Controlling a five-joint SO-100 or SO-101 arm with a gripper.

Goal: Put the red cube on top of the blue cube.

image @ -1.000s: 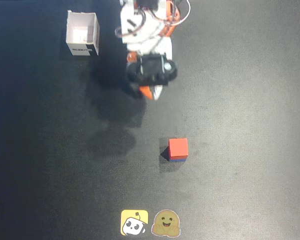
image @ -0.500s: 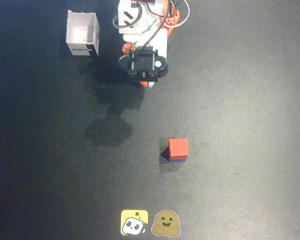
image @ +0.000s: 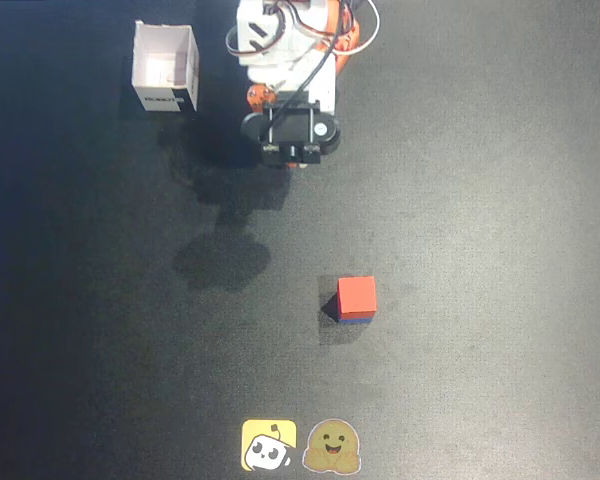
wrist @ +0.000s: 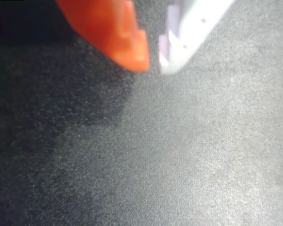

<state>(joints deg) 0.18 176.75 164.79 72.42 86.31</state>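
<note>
In the overhead view the red cube sits on top of the blue cube, of which only a thin blue strip shows along the lower edge. The stack stands right of centre on the dark mat. The arm's wrist is folded back near its base at the top, far from the cubes, and it covers the fingertips there. The wrist view shows my gripper with its orange finger and white finger nearly touching. It holds nothing, and only bare mat lies below it.
A small open white box stands at the top left, beside the arm's base. Two stickers, a yellow one and a brown one, lie at the mat's bottom edge.
The arm has drawn back toward its base, and the fingertips that showed a second ago are now tucked under the wrist. The cube stack has not moved.
</note>
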